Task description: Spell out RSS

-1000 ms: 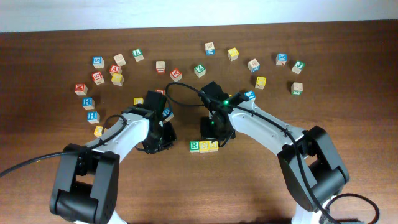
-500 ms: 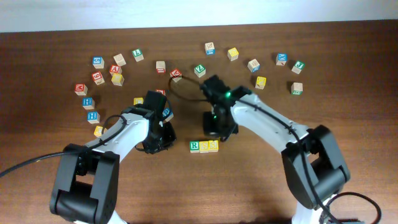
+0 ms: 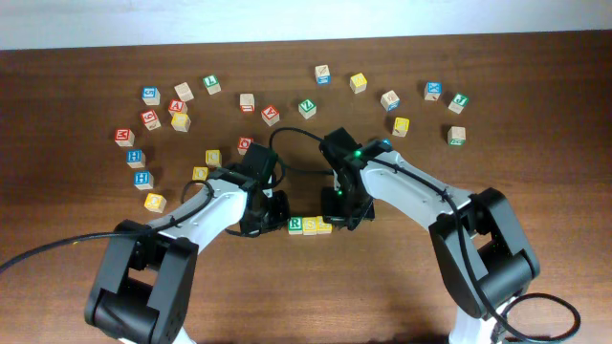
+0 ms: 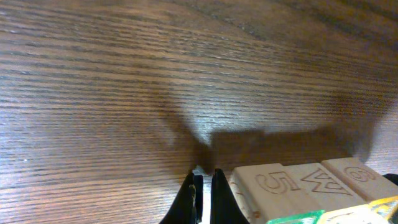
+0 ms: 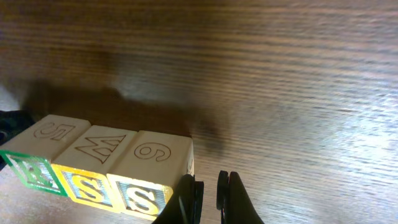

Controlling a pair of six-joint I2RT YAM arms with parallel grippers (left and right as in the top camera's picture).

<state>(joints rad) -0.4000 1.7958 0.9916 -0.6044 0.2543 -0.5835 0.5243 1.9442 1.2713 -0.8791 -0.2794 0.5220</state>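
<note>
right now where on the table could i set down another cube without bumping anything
Free: the near strip below the RSS row, and the right side beyond the right arm. Crowded: the far band of scattered cubes, and beside the row, where the left gripper and right gripper flank it.

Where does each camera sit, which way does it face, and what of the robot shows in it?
Overhead: above the table, looking steeply down, tilted toward the far edge; left arm and right arm flank the three-cube row.
Left wrist: low at the row's R end, angled at the tabletop; left jaws at bottom edge.
Right wrist: low at the row's S end; right jaws at bottom edge.
Shared: all three show the row.
</note>
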